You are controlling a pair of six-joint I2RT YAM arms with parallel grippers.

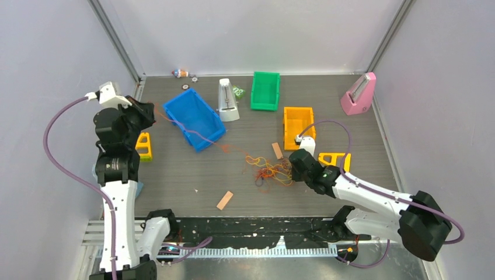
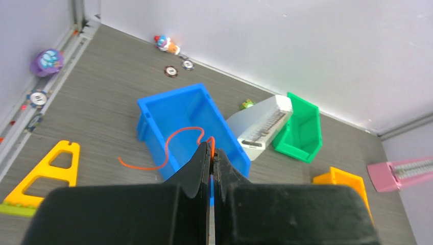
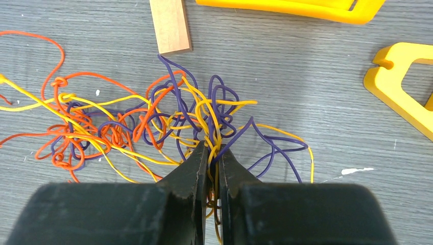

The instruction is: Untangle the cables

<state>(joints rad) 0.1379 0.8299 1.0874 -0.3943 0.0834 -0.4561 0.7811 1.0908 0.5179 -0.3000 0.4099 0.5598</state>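
left hand: fingers pressed together, clamped on a single orange cable at their very tips; it sits just left of the blue bin, raised off the tabletop.
orange cable, direction: from the fingertips it curls across the blue bin's open top, and runs on past the bin to the tangle; its short free end hangs in the air. In the top view a thin strand crosses the bin slantwise, from its left corner to its right corner.
right hand: fingers together, pinching a few yellow and purple strands between them; it is well to the right of the blue bin and nearer the arm bases.
tangle of cables: lies flat on the tabletop, right of the blue bin and nearer the arm bases, touching the right hand. Its long axis runs left to right in the right wrist view, orange loops massed at the end toward the bin, purple and yellow at the hand.
wooden strip: just beyond the tangle, apart from it.
hidden: the pinched strands vanish between the right fingers, and the left hand's own body covers the tabletop below its tips.
hard to make out: which strand crosses which inside the knot.
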